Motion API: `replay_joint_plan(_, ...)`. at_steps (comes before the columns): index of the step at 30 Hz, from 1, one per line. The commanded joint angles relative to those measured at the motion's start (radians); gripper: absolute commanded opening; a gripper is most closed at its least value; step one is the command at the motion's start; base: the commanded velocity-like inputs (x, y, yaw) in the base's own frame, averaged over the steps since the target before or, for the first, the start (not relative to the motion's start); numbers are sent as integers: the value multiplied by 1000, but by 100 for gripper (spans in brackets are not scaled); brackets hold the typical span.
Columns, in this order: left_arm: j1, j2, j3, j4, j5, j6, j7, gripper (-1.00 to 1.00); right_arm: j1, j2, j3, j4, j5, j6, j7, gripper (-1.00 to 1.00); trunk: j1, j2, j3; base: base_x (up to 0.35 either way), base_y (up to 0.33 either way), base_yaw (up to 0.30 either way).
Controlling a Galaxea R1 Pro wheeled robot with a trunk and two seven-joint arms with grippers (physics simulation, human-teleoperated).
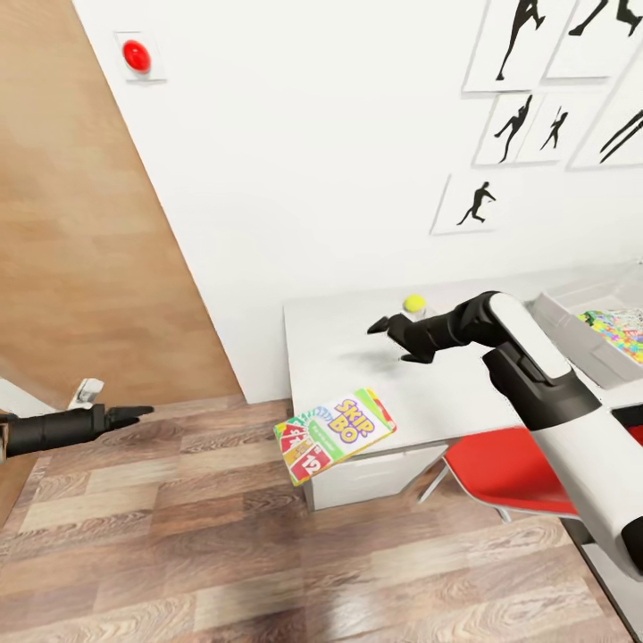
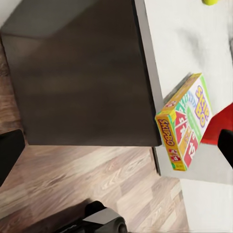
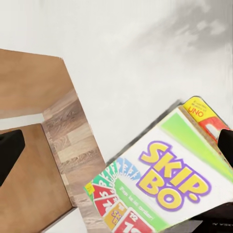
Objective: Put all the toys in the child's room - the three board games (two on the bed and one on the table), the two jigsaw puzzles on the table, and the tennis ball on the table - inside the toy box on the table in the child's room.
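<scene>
Green-and-white, the Skip-Bo box (image 1: 334, 433) lies flat at the front left corner of the table (image 1: 339, 348), its near end hanging over the edge above the wood floor (image 1: 223, 554); from the right wrist a red-and-yellow Uno label shows at its edge. Farther back on the table, near the wall, sits the tennis ball (image 1: 413, 304). The right gripper (image 1: 384, 326) hovers above the tabletop between ball and box, just in front of the ball, fingers spread and grasping nothing, the arm bent at the elbow and reaching leftward across the table. At the table's right end stands the toy box (image 1: 572, 335), with a colourful puzzle (image 1: 621, 329) inside. The left gripper (image 1: 134, 413) is held out level over the floor, well apart from the table, pointing toward it, fingers parted and empty. A red chair (image 1: 500, 469) is tucked by the table.
</scene>
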Motion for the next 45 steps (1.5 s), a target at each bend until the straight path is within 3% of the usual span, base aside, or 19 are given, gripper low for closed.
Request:
replay_joint_plan(1,-1,-18,2,-1,-11,10,-9,100,-2,-1,-6,-6,-6,11,-7,100,1,-2,-1,0,0,-214)
replay_joint_plan(13,-1,-92,6,0,12,11,-9,100,-2,-3,-42,-32,-6,34,-7,100,1,-2,3,0,0,-175)
replay_joint_plan(29,-1,-93,4,84,128,9,-9,100,-2,0,-45,-34,-6,63,-2,100,1,-2,3,0,64,-11)
replay_joint_plan(38,-1,-95,4,109,138,8,-9,100,-2,1,-45,-33,-7,70,2,100,1,-2,3,0,227,0)
replay_joint_plan(45,-1,-100,5,209,139,1,-9,100,-2,-2,-45,-34,-8,72,73,100,1,-2,3,0,59,0)
